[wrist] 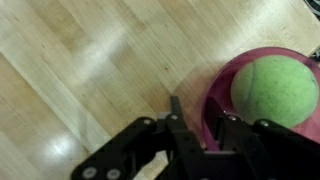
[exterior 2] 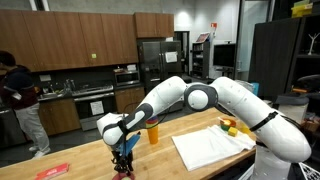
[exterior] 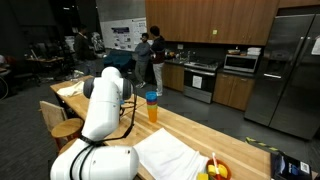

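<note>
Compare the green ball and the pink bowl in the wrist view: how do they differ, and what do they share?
Colour: the ball is yellow-green, the bowl pink. Surface: the ball looks fuzzy and matt, the bowl smooth. Place: the ball lies inside the bowl, while the bowl stands on the wooden table. Size: the bowl is wider, its rim ringing the ball. Both look round from above.
</note>
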### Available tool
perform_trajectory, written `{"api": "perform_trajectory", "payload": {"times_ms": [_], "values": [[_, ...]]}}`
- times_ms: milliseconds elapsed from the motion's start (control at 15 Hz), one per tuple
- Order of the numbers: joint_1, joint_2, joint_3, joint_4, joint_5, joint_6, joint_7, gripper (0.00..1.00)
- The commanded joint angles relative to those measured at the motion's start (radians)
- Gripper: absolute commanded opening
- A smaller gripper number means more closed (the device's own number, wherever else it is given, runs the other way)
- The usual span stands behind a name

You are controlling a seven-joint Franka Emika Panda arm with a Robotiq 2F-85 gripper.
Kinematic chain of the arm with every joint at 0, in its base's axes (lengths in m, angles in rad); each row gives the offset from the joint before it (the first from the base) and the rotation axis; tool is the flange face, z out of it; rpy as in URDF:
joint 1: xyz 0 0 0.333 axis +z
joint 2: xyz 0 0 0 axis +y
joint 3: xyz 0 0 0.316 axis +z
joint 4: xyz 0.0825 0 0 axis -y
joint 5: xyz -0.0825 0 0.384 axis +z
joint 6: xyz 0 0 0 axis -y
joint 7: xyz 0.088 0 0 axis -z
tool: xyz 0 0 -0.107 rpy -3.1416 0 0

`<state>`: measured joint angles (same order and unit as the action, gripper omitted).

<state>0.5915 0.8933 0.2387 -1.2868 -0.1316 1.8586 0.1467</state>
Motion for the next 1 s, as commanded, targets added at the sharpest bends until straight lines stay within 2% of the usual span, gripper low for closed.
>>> {"api": "perform_trajectory", "payload": {"times_ms": [0, 267, 467, 933], "values": [[-0.014, -0.124, -0.032, -0.132, -0.022, 0.003, 0.064, 0.01], [-0.035, -0.285, -0.052, -0.319, -0.011, 0.032, 0.153, 0.01], [-0.062, -0.408, -0.029, -0.447, 0.019, 0.021, 0.170, 0.01], [-0.114, -0.703, 0.021, -0.761, 0.129, 0.073, 0.259, 0.01]]}}
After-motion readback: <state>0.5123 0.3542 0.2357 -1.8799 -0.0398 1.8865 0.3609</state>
